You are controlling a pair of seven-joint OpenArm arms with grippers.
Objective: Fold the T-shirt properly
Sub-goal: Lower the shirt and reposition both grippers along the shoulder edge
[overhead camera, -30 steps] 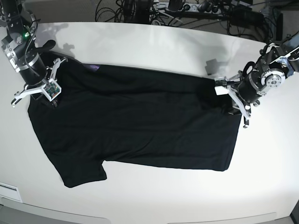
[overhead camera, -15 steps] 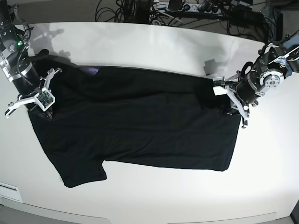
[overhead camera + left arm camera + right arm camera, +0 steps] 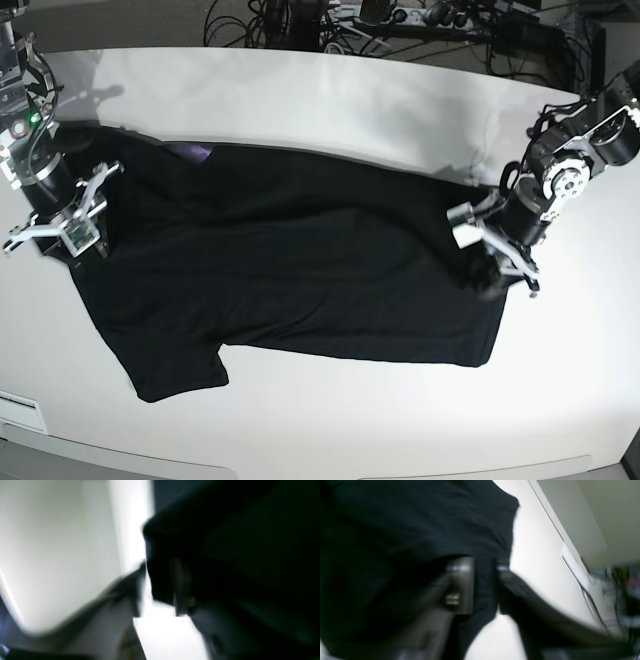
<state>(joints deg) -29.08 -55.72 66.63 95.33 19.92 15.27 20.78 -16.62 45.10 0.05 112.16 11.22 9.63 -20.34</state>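
Note:
The black T-shirt (image 3: 290,260) lies spread, plain side up, on the white table (image 3: 330,90). A bit of purple print (image 3: 195,150) peeks out at its far left edge. My right gripper (image 3: 75,240) is at the shirt's left edge. In the right wrist view it (image 3: 483,590) is opening at a fold of the T-shirt (image 3: 407,525). My left gripper (image 3: 490,262) is at the shirt's right edge. In the blurred left wrist view it (image 3: 160,597) is opening, with black cloth (image 3: 225,542) between its fingers.
Cables and devices (image 3: 400,20) crowd the space behind the table's back edge. A white label (image 3: 20,410) sits at the front left corner. The table's front edge runs close below the shirt's sleeve (image 3: 180,375).
My right gripper has moved left and slightly toward the front, taking the shirt's left edge with it. My left gripper has moved toward the front and inward.

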